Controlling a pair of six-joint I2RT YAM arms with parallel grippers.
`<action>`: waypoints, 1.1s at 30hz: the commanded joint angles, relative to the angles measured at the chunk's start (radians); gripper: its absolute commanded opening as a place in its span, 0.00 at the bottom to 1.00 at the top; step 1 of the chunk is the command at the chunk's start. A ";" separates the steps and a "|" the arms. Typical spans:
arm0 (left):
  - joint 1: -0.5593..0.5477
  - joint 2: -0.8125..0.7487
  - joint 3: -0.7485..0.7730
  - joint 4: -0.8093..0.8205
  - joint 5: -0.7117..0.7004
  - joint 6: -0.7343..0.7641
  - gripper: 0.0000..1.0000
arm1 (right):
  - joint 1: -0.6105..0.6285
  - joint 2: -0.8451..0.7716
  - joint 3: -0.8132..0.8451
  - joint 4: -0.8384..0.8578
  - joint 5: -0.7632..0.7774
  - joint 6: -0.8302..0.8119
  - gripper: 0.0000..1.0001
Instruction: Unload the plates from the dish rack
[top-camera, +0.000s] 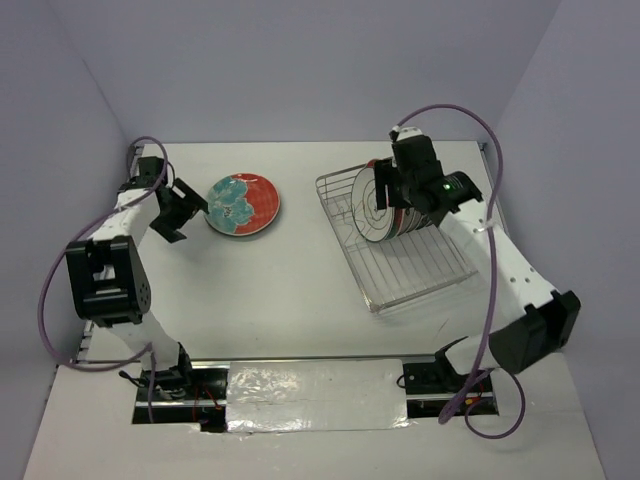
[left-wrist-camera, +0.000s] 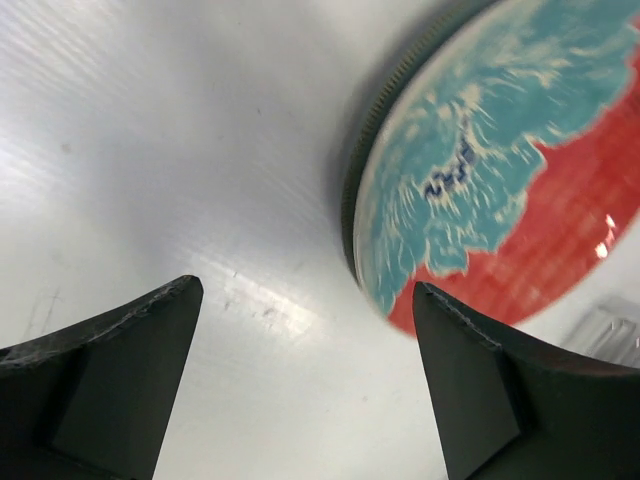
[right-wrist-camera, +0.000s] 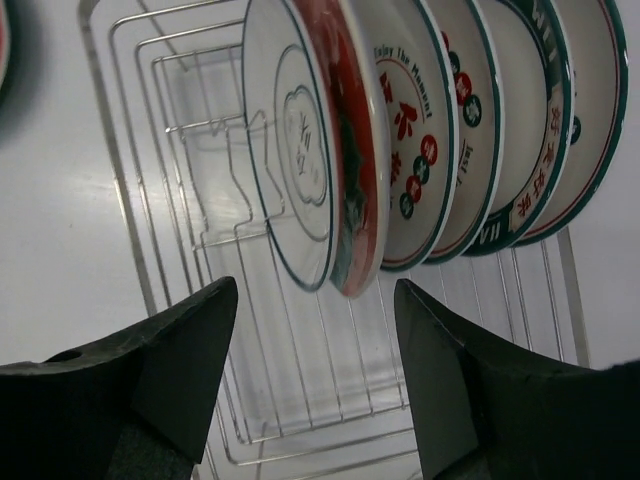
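A red plate with a teal-white flower (top-camera: 243, 205) (left-wrist-camera: 500, 170) lies flat on the table at the back left. My left gripper (top-camera: 195, 215) (left-wrist-camera: 305, 288) stands open just left of it, with only bare table between its fingers. The wire dish rack (top-camera: 415, 270) (right-wrist-camera: 330, 380) sits at the right, with several plates (top-camera: 385, 200) standing on edge in it. At the front is a white-faced plate with a dark rim, and behind it are a red-and-teal one and white ones with dark rims (right-wrist-camera: 420, 150). My right gripper (top-camera: 383, 190) (right-wrist-camera: 314, 287) is open, and the front plate's rim is just beyond its fingertips.
The rack's raised wire rim (right-wrist-camera: 100, 110) and upright prongs (right-wrist-camera: 235, 170) surround the standing plates. Grey walls close in the table on three sides. Both arm bases and a foil-covered strip (top-camera: 315, 395) lie at the near edge.
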 joint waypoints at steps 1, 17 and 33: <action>0.000 -0.205 -0.030 -0.037 -0.022 0.101 1.00 | 0.003 0.085 0.083 0.044 0.144 -0.081 0.70; -0.010 -1.015 -0.439 0.089 0.235 0.413 0.99 | -0.045 0.277 0.178 0.133 0.173 -0.199 0.41; -0.027 -1.014 -0.503 0.128 0.258 0.407 1.00 | -0.060 0.340 0.158 0.179 0.227 -0.232 0.09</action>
